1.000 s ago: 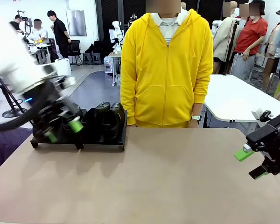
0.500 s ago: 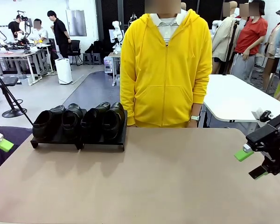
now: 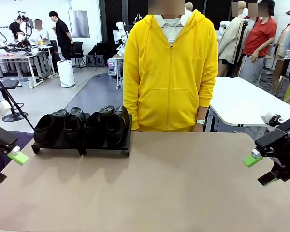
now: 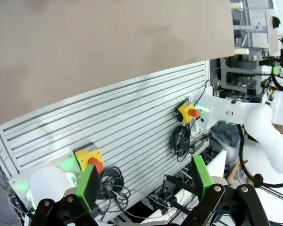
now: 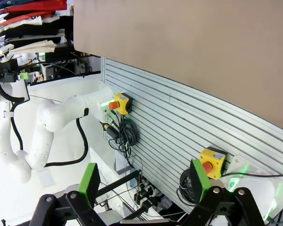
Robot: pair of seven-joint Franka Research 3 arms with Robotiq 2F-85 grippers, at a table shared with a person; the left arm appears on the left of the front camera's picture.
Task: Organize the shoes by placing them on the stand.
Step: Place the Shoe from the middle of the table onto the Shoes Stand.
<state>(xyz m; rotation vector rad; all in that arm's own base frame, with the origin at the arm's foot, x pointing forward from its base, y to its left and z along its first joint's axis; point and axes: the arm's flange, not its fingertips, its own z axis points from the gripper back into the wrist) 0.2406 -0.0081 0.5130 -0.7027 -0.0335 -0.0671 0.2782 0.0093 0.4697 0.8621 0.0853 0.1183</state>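
Front view: four glossy black leather slip-on shoes (image 3: 82,126) sit side by side on the low matte-black stand (image 3: 106,150) at the tan table's (image 3: 174,188) far left. Left gripper (image 3: 6,166) and right gripper (image 3: 260,169) flank the table, both spread wide and empty. Wrist views add yellow emergency-stop boxes (image 4: 88,157) on a slatted aluminium panel (image 5: 179,127).

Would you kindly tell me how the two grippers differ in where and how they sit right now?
The left gripper sits at the table's left edge, partly cut off by the picture, while the right gripper sits at the right edge, showing more fully. The left one lies nearer the low matte-black stand bearing four glossy black leather shoes; the right one lies far from it. Both are open, empty, with green-padded fingers.
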